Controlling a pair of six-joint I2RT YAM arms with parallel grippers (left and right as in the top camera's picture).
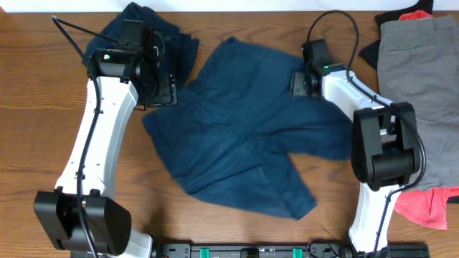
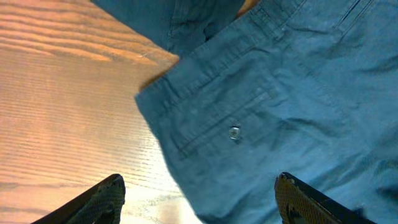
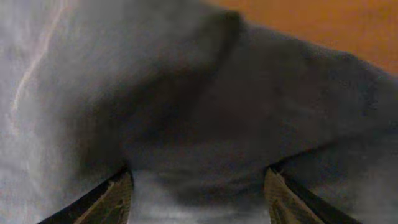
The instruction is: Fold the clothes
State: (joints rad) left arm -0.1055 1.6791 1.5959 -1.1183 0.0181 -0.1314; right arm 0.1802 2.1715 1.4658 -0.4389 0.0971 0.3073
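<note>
A dark navy pair of shorts lies spread and rumpled in the middle of the table. My left gripper is open over its left waistband corner. In the left wrist view the fingers straddle that edge, below a back pocket with a button. My right gripper is open at the shorts' upper right edge. In the right wrist view its fingers are spread wide with dark fabric bunched between and ahead of them.
A second navy pair is crumpled at the back left beside the left gripper. Grey shorts lie at the right, with coral-red fabric below them and black and red pieces at the back right.
</note>
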